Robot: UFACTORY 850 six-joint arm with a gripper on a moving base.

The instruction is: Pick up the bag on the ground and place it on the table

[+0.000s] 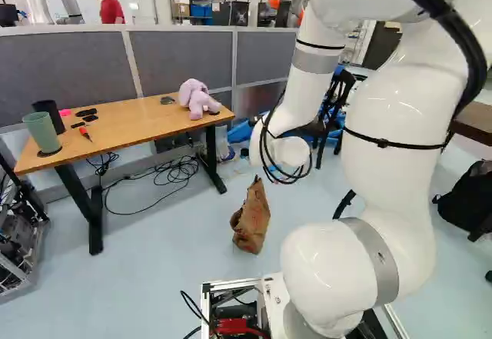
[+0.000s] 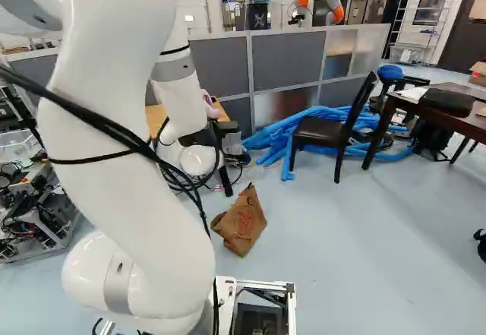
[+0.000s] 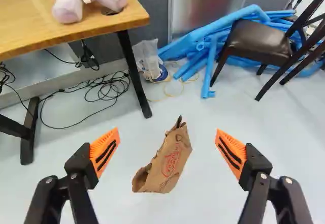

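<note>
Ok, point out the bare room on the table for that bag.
The widest bare stretch of the table lies between the red tool and the plush toy, reaching the front edge. It is crowded at the left end in the left base view: green cup, black cup, flat black pieces. A small grey object sits near the back edge, beside the toy.

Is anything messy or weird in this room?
Yes, a few things. The brown paper bag is all crumpled on the floor. Black cables lie in a tangle under the wooden table. Blue tubes are heaped untidily by a chair.
</note>
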